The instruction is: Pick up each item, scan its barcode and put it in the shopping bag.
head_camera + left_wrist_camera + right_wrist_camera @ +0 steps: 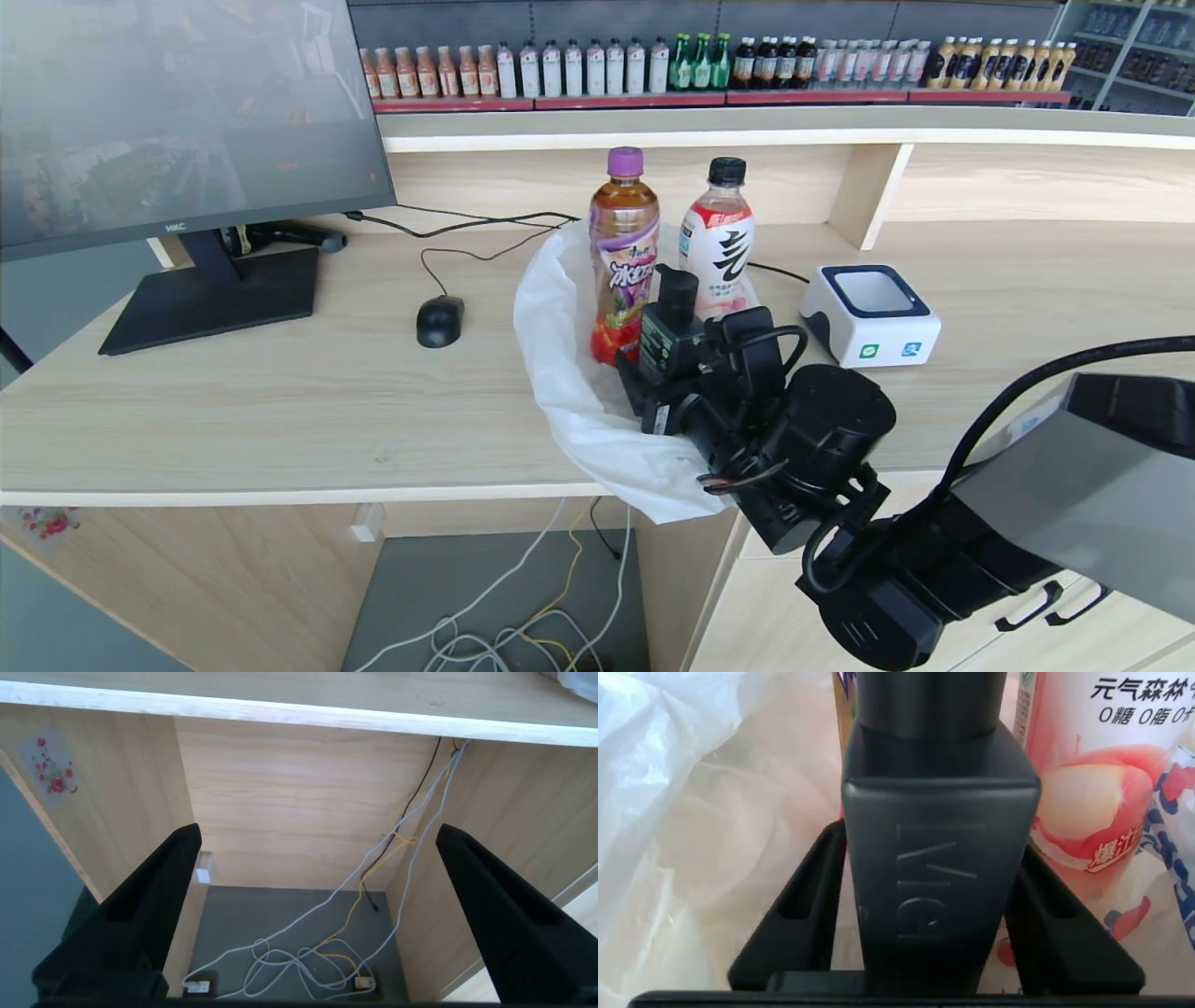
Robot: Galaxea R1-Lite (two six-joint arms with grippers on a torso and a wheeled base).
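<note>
Black container (674,297) between right gripper's opening fingers, over white shopping bag (560,373)

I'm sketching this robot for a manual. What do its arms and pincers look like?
Right arm: matte black, rounded cylindrical joints, black cables looping outside. Left pincer: two plain black wedge-shaped fingers, no markings visible.

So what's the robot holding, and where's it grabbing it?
The right gripper is opening around a black bottle, with its fingers at the sides of its body, below the cap. The left gripper is open, holding nothing.
</note>
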